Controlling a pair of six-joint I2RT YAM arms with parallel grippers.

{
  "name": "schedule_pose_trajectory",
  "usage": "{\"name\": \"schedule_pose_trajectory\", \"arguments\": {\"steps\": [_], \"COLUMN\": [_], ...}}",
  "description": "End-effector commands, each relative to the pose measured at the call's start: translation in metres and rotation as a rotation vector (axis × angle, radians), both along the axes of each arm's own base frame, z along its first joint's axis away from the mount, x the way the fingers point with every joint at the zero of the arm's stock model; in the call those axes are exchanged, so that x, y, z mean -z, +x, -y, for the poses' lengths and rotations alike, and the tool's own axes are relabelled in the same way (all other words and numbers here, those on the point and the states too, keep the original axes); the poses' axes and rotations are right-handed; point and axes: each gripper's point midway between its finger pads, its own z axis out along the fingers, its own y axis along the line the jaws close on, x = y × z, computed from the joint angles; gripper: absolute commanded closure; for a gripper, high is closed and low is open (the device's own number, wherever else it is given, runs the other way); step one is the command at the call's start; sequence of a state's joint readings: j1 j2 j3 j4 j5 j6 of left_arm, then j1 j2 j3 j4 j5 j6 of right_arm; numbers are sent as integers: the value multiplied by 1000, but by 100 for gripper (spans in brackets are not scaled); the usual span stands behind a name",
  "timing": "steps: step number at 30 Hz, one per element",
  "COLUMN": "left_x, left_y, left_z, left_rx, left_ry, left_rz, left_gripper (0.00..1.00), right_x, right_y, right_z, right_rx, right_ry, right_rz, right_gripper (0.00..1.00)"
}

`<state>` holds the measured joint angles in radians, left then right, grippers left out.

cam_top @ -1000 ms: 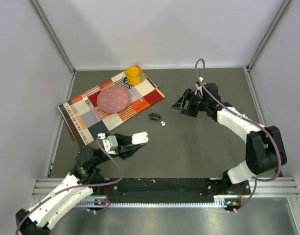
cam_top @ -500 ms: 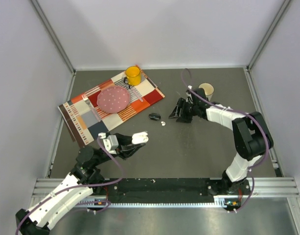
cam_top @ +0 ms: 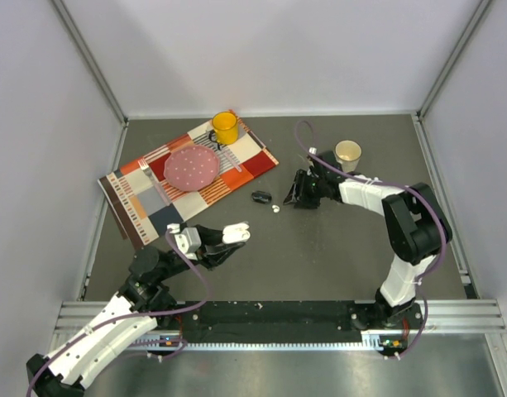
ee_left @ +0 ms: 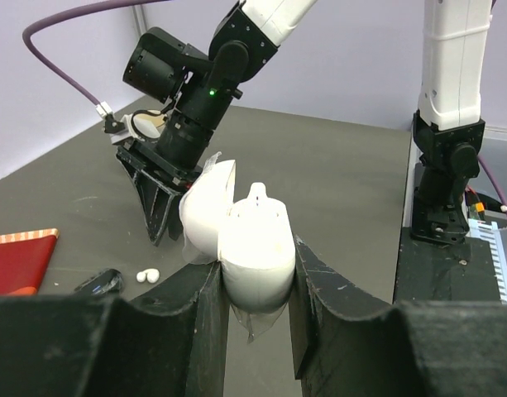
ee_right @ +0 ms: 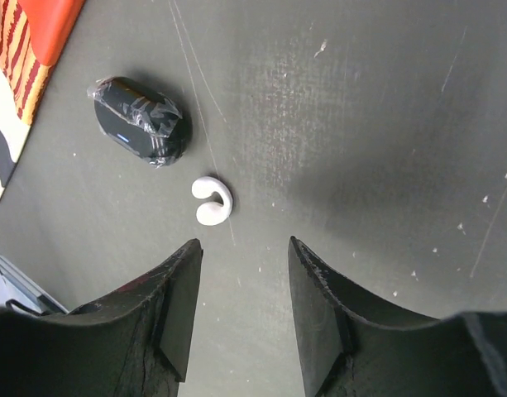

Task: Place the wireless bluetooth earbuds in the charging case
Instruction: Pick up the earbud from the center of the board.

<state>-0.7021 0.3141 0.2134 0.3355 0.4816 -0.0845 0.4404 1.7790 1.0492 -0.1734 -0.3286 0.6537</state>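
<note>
Right fingers (ee_right: 319, 306), apart, should centre over the small white earbud (ee_right: 212, 201) before closing; left fingers (ee_left: 319, 298) grip the white oval case (ee_left: 257, 240).

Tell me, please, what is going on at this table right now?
The left gripper is clamped on an open white charging case, holding it up off the table with its lid raised. The right gripper is low over the table with its jaws apart and nothing between them. A white earbud lies just beyond its fingertips, not yet picked up. A black case wrapped in clear plastic lies close beside that earbud.
</note>
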Motion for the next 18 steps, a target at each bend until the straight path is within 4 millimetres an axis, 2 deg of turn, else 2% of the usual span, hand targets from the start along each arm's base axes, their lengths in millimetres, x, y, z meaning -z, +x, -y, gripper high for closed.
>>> {"name": "schedule_pose_trajectory", "arguments": {"steps": [1,4,5,6,8,10,13,15,16,17,18], "left_x": [-28,-28,-28,-28,-27,-27,-29,-30,-32,-30,-30], "left_y": [-3,-2,-3,-2,-2,-3,-4,-5,-5,-5,-5], "left_z": [-4,-4,-4,-4,-4,-3,-4,-5,-6,-7,-8], "left_rx": [-5,-10,-9,-12,-11,-8,-4,-6,-9,-16,-20], "left_ry": [-64,-55,-54,-57,-58,-61,-62,-60,-65,-65,-68], "left_rz": [52,53,54,54,51,54,54,51,57,53,54], "left_gripper": [100,100,100,100,100,100,100,100,100,100,100], "right_x": [-21,-33,-42,-46,-58,-71,-79,-77,-75,-75,-81], "right_y": [11,13,15,17,19,15,15,14,25,22,27], "right_z": [-9,-6,-6,-6,-13,-26,-35,-28,-14,-12,1], "right_rx": [-15,-1,7,14,0,-72,-115,-107,-43,-42,-9], "right_ry": [3,-10,-4,-2,32,102,157,63,-47,-113,-198], "right_rz": [68,115,137,145,152,172,208,231,282,302,342], "right_gripper": [51,44,37,34,29,27,16,8,5,1,1]}}
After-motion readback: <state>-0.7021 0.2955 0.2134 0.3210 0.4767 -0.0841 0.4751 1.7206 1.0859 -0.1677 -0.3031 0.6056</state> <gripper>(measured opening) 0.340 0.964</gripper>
